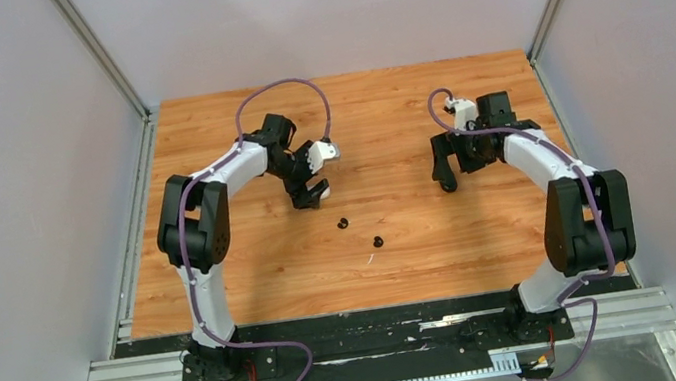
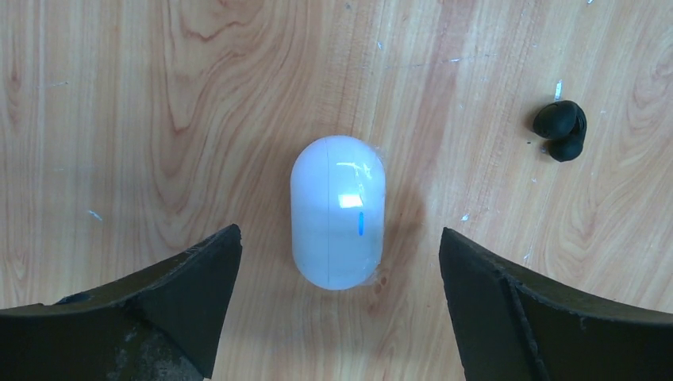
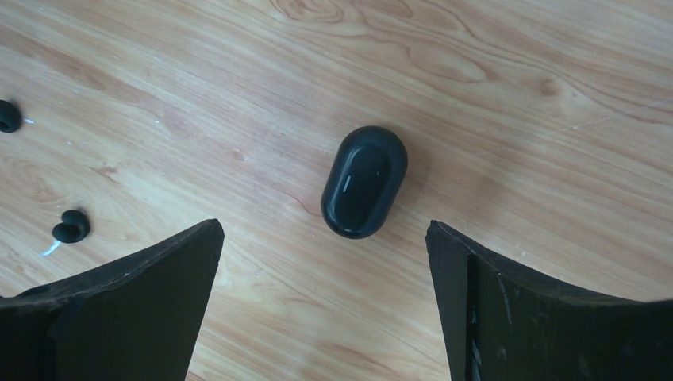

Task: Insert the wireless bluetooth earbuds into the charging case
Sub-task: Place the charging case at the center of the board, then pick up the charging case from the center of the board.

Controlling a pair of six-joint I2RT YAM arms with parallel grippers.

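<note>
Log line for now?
left gripper open over closed white case | right gripper open over closed black case | two black earbuds loose

No legible text, brand or number on anything. Glossy white oval plastic charging case (image 2: 339,211): only mark is short blue light bar (image 2: 360,223) on shell. Glossy black oval plastic case (image 3: 364,182): only faint pale dash (image 3: 347,184) on top.

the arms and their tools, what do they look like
The left arm and right arm have white links with bulky black joint housings; a purple cable loops along each. The left tool and right tool end in broad, matte black, wedge-shaped fingers.
</note>
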